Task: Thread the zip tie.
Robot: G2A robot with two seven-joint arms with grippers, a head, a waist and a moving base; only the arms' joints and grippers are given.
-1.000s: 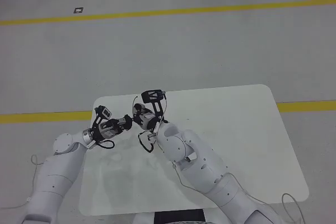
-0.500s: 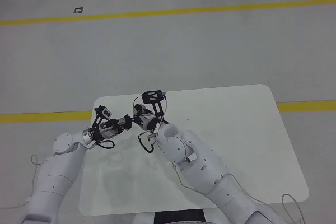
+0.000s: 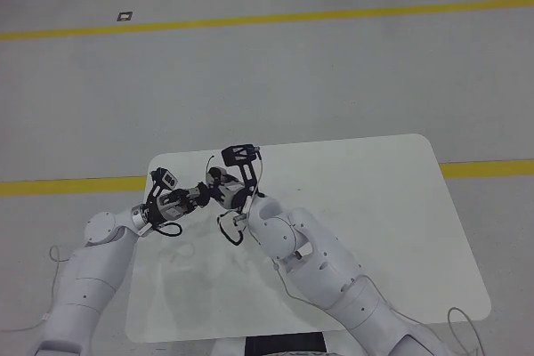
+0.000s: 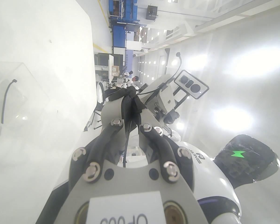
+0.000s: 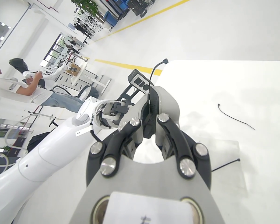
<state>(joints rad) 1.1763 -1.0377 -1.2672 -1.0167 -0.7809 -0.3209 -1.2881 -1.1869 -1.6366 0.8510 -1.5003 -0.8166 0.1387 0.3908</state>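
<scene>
The right gripper (image 5: pixel 151 101) is pinching the black zip tie (image 5: pixel 150 80) with its fingers drawn narrow, and the free end with the head (image 5: pixel 165 61) is standing out beyond the fingertips and curving upward. I think it is holding well back from the head in order that the small opening is staying clear for the other arm. The left gripper (image 4: pixel 130 100) is also closing narrow, on a thin black strand that is running between its fingers (image 4: pixel 112 110). This is probably the tail of the same tie, gripped so that it is not bending while being pushed in, but I cannot confirm this. Both grippers are meeting almost tip to tip in the air above the table (image 3: pixel 374 205), so the tie is hanging free of the surface. They are working near the far left corner, with the far edge just beyond them, so the room for swinging outward is looking small there, while the wide part of the table is lying toward the robot's right. A clear tray (image 5: pixel 232 150) is sitting on the table near the arms with a spare tie (image 5: pixel 225 165) at it, and another spare tie (image 5: pixel 236 117) is lying just beside; a low move could be catching them.
</scene>
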